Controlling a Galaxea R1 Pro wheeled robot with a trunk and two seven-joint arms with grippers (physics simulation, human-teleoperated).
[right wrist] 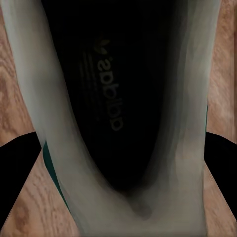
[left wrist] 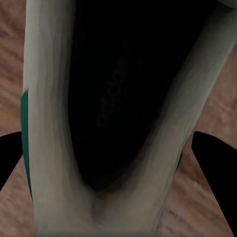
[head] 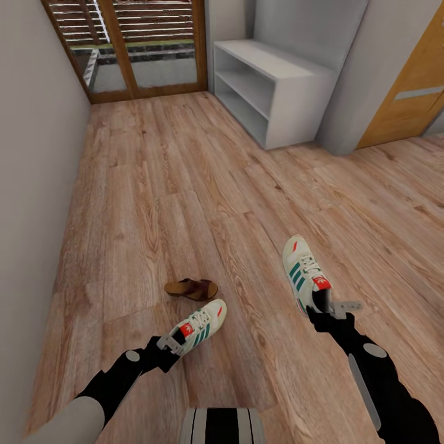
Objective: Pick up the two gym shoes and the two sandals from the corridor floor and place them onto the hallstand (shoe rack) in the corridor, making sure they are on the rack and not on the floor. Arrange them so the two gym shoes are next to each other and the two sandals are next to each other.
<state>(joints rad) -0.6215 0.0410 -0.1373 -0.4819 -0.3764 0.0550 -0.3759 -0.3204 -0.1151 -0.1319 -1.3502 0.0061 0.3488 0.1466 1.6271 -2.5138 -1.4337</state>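
Note:
My left gripper (head: 171,343) is shut on the heel of one cream gym shoe (head: 201,323) with teal stripes, its toe pointing away to the right. My right gripper (head: 331,308) is shut on the heel of the other gym shoe (head: 301,267), toe pointing away. In the left wrist view the dark shoe opening (left wrist: 108,98) sits between the black fingers (left wrist: 10,160). The right wrist view shows its shoe's opening (right wrist: 113,94) the same way between the fingers (right wrist: 219,163). One brown sandal (head: 192,288) lies on the corridor floor (head: 185,185) just beyond the left shoe. The hallstand is in view.
The hallstand, a plain whitish open-shelf unit (head: 271,86), stands against the far right wall. A wooden slatted glass door (head: 142,43) closes the corridor's far end. An orange-brown door (head: 407,86) is at the right. A pale wall (head: 31,185) runs along the left.

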